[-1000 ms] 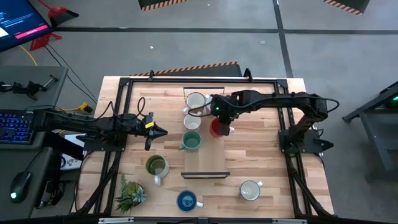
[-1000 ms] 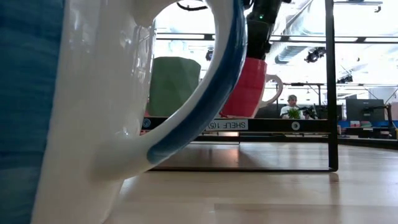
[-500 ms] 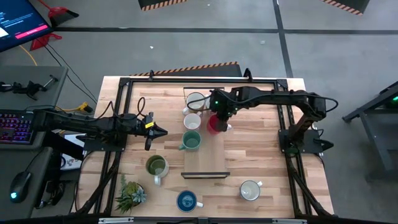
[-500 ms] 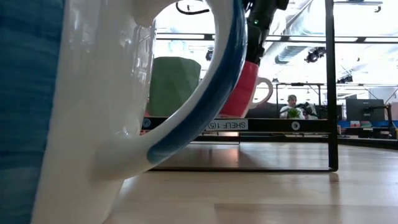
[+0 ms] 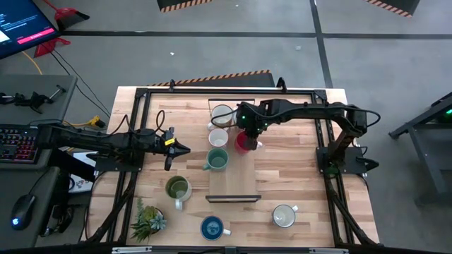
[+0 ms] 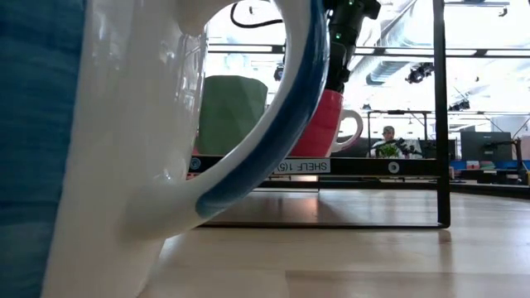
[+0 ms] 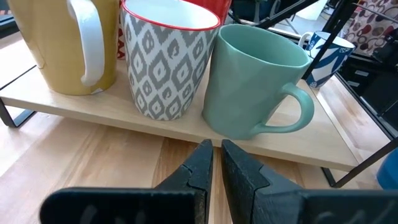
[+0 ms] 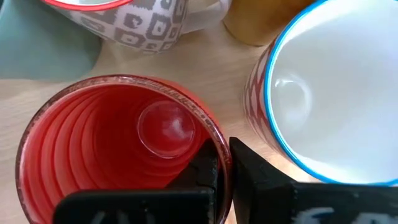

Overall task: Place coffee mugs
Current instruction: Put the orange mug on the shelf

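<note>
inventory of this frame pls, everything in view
shelf: 1, light wood, black frame, table centre
cream mug, patterned mug, teal mug, blue-rimmed mug: 4, on shelf
red mug: 1, at shelf, gripped by rim
olive mug, blue mug, white mug: 3, on table, off shelf
plant: 1, green, beside olive mug
person: 1, far background
left end effector: shut, empty, facing teal mug
right end effector: shut on red mug

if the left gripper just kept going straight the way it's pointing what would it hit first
Likely the wooden shelf board, just below the teal mug and the grey patterned mug. The left gripper points between those two, low, though depth is hard to judge.
</note>
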Controlling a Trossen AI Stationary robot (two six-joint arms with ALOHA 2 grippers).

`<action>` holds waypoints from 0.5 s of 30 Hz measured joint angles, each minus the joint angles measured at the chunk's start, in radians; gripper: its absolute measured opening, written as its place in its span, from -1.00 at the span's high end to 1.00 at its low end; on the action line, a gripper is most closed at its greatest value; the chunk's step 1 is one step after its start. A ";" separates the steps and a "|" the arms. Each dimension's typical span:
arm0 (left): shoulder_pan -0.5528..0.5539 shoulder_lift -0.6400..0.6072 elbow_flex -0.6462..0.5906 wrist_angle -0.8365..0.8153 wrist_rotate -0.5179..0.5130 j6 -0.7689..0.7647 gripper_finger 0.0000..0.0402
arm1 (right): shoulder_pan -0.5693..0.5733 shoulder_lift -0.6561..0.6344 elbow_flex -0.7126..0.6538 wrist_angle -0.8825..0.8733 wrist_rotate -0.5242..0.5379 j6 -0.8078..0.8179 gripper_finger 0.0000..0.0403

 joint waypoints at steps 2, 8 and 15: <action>0.000 0.000 0.000 0.000 0.000 0.000 0.88 | 0.000 0.000 0.000 -0.003 -0.017 -0.001 0.97; 0.000 0.000 0.000 0.000 0.000 0.000 0.88 | 0.000 0.000 0.000 -0.002 -0.004 0.008 0.94; 0.000 0.000 0.000 0.000 0.000 -0.001 0.88 | 0.000 0.000 0.000 0.009 0.000 0.001 0.84</action>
